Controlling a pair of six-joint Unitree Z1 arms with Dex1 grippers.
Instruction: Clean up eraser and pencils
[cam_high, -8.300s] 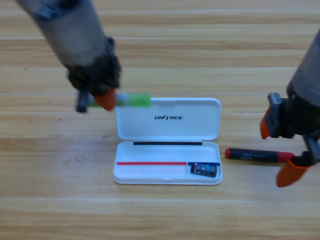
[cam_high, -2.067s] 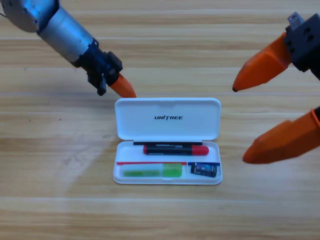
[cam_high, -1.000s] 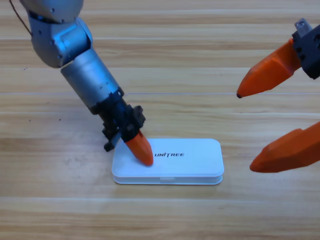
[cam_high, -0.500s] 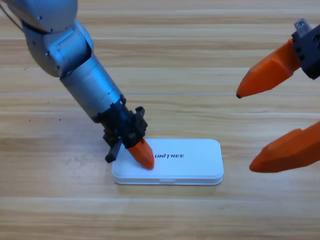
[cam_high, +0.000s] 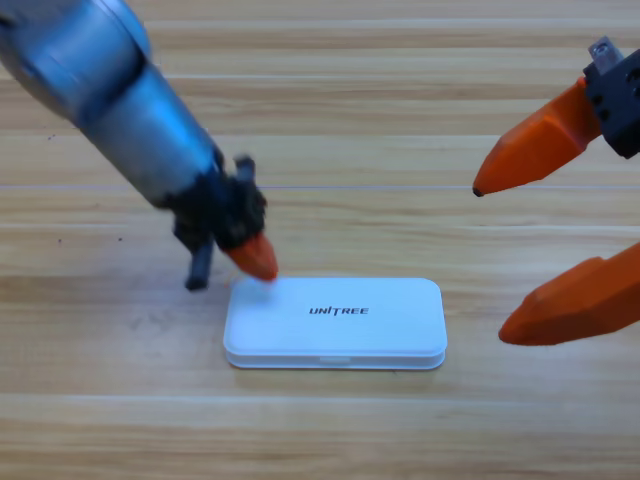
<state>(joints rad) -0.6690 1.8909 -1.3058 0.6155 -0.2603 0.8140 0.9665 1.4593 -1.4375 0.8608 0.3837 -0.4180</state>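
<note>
1. Since half a second ago the left gripper (cam_high: 255, 262) has lifted off the lid of the case (cam_high: 335, 322) and pulled back toward the table's upper left; its orange tip now sits at the lid's upper left corner, whether touching cannot be told.
2. Left gripper: only one orange jaw shows, blurred; whether it is open or closed cannot be told. Nothing seen in its hold.
3. Case: white, closed flat, lying lengthwise a little below the middle of the wooden table (cam_high: 330, 130). Same spot as half a second ago.
4. Lid reads "UNITREE" in dark capitals, near its centre.
5. Eraser and pencils: out of sight. About two seconds ago all three lay inside the open case; the lid is now down over them.
6. Right gripper (cam_high: 490, 262): waiting at the table's right edge, partly cut off, jaws spread wide apart, holding nothing. Unchanged from the last frames.
</note>
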